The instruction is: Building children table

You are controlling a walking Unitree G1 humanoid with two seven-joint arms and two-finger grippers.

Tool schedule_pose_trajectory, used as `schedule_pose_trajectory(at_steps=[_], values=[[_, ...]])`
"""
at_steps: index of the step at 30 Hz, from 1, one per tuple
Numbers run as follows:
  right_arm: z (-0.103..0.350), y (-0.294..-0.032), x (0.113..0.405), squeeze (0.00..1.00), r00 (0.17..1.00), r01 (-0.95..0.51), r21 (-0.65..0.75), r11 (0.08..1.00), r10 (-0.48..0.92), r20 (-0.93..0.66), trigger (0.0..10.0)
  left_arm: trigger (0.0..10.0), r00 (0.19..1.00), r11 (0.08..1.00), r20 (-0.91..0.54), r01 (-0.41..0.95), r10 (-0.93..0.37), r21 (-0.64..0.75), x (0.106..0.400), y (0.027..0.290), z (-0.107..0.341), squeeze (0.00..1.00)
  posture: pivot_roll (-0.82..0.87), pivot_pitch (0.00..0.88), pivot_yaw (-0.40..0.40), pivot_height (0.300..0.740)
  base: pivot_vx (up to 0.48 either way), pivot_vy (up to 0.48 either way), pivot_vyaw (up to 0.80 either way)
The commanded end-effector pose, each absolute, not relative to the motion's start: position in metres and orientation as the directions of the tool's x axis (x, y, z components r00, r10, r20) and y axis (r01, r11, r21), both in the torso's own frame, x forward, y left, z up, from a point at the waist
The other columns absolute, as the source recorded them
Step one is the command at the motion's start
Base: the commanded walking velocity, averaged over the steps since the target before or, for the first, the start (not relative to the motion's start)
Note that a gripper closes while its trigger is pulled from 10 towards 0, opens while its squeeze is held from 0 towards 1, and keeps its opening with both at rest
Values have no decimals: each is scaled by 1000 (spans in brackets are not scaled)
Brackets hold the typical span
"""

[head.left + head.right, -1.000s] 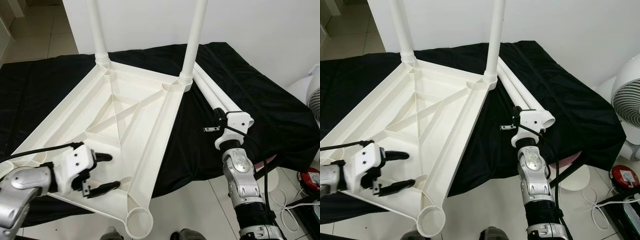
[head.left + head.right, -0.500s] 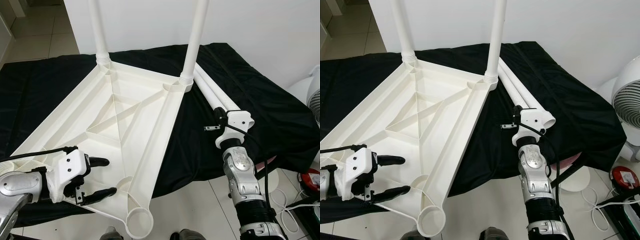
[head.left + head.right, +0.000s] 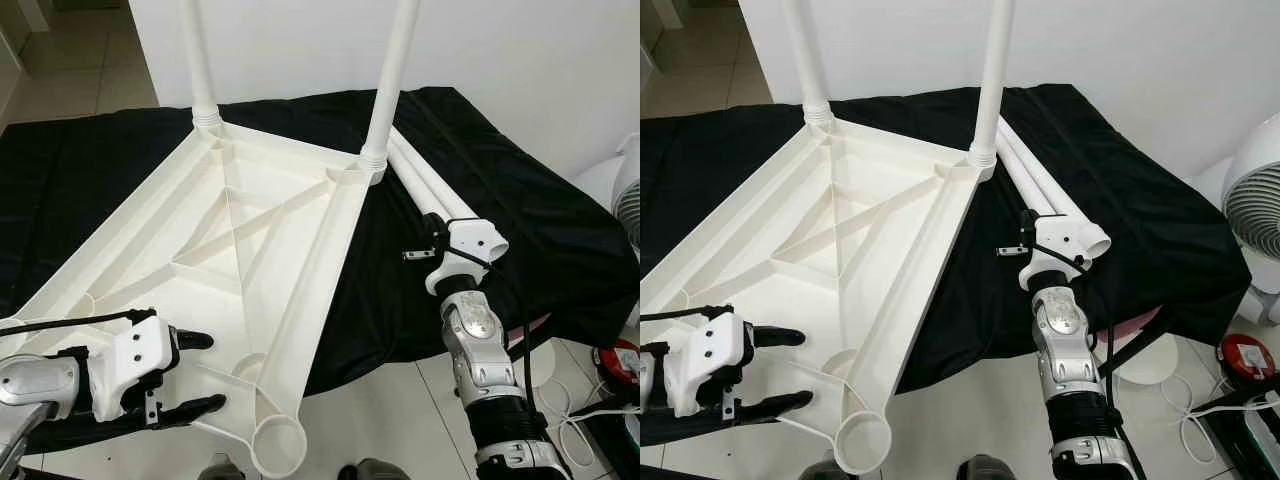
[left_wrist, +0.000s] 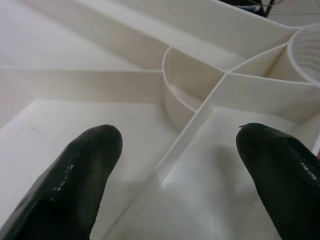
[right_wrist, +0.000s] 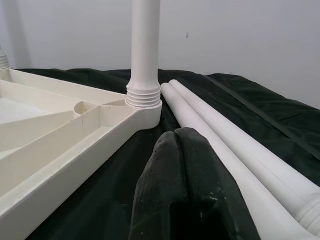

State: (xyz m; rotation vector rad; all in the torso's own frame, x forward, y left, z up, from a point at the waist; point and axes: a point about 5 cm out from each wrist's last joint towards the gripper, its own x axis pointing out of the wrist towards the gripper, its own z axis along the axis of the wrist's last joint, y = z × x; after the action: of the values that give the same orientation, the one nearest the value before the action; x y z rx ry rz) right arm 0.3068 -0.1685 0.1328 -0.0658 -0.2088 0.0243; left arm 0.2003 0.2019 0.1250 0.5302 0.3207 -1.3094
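Tabletop: white plastic, upside down on the counter, which is draped in black cloth. Two legs stand screwed into the far corner sockets; two spare legs lie on the cloth just beside the right far socket.

Left claw: fingers apart, hovering over the ribbing near the empty near socket.

Right claw: fingers together, holding nothing, beside the spare legs.

Handling advice: part the right claw, grip one spare leg near mid-length, carry it upright to the near socket, steady the tabletop with the left.
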Motion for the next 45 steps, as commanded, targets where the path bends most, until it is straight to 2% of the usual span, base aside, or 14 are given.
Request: schedule_pose_trajectory(at_steps=[1, 8, 15, 16, 17, 33, 34, 35, 36, 37, 38, 39, 40, 45], values=[[131, -168, 306, 0, 979, -25, -65, 998, 38, 201, 10000, 10000, 290, 202, -562, 956, -775, 215, 207, 198, 107, 0, 77, 9, -38, 740, 0, 0, 0], [132, -168, 306, 0, 978, -22, -66, 998, 35, 204, 10000, 10000, 413, 303, -555, 910, -722, 283, 233, 193, 105, 0, 57, 0, -33, 740, 0, 0, 0], [132, -168, 306, 0, 978, -20, -67, 998, 33, 204, 10000, 10000, 400, 294, -562, 916, -724, 274, 237, 194, 106, 0, 53, 0, -30, 740, 0, 0, 0], [132, -169, 306, 0, 978, -19, -68, 998, 32, 204, 10000, 3451, 399, 298, -564, 916, -723, 267, 239, 195, 107, 0, 52, 0, -29, 740, 0, 0, 0], [132, -170, 306, 0, 978, -17, -68, 998, 30, 204, 10000, 0, 401, 300, -562, 916, -724, 266, 241, 197, 108, 0, 51, 0, -28, 740, 0, 0, 0], [132, -169, 306, 0, 979, -13, -64, 998, 26, 203, 10000, 0, 407, 298, -522, 912, -749, 284, 247, 182, 110, 0, 53, 3, -27, 740, 0, 0, 0], [132, -169, 306, 0, 979, -13, -63, 998, 25, 203, 10000, 2039, 414, 303, -510, 908, -754, 289, 249, 176, 109, 0, 53, 3, -27, 740, 0, 0, 0], [132, -169, 307, 0, 979, -12, -62, 998, 25, 204, 10000, 471, 420, 307, -495, 904, -760, 296, 252, 169, 108, 0, 49, 3, -25, 740, 0, 0, 0], [132, -169, 307, 0, 979, -12, -62, 998, 25, 204, 10000, 471, 420, 307, -495, 904, -760, 296, 252, 169, 108, 0, 49, 3, -25, 740, 0, 0, 0], [132, -169, 307, 0, 979, -10, -61, 998, 23, 205, 10000, 2235, 420, 298, -483, 903, -768, 310, 252, 164, 108, 0, 48, 3, -24, 740, 0, 0, 0], [133, -170, 307, 0, 978, -9, -61, 998, 21, 205, 10000, 2235, 418, 290, -475, 902, -774, 320, 252, 161, 109, 0, 48, 3, -24, 740, 0, 0, 0], [133, -170, 307, 0, 978, -8, -61, 998, 20, 206, 10000, 9020, 417, 285, -470, 901, -778, 327, 252, 159, 109, 0, 48, 3, -24, 740, 0, 0, 0], [133, -170, 307, 0, 978, -5, -60, 998, 17, 206, 10000, 10000, 440, 306, -452, 889, -776, 340, 256, 154, 110, 0, 44, 5, -21, 740, 0, 0, 0], [133, -170, 307, 0, 978, 0, -59, 998, 12, 208, 10000, 10000, 495, 358, -387, 856, -778, 373, 269, 138, 115, 0, 41, 6, -18, 740, 0, 0, 0]])
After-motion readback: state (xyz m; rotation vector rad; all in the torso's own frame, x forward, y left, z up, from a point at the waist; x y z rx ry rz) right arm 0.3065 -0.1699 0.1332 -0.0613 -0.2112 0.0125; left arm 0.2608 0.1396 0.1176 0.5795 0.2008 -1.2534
